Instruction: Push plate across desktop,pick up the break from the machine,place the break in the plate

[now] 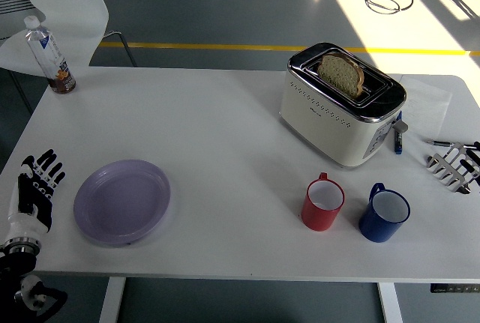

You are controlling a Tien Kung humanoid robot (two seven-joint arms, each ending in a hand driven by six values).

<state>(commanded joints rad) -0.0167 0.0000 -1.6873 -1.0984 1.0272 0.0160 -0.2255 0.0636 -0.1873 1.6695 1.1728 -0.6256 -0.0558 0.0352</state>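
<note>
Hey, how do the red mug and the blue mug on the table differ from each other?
The red mug stands left of the blue mug, nearer the purple plate. The red mug's handle points away toward the toaster, at its far rim; the blue mug's handle sits at its upper left, toward the red mug. Both stand upright, look empty, and have white insides.

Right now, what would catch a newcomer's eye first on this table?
Probably the cream toaster at the far right, a bread slice standing up out of its slot. Next, the lilac plate sits empty near the left front, and a red mug and blue mug stand side by side before the toaster.
</note>
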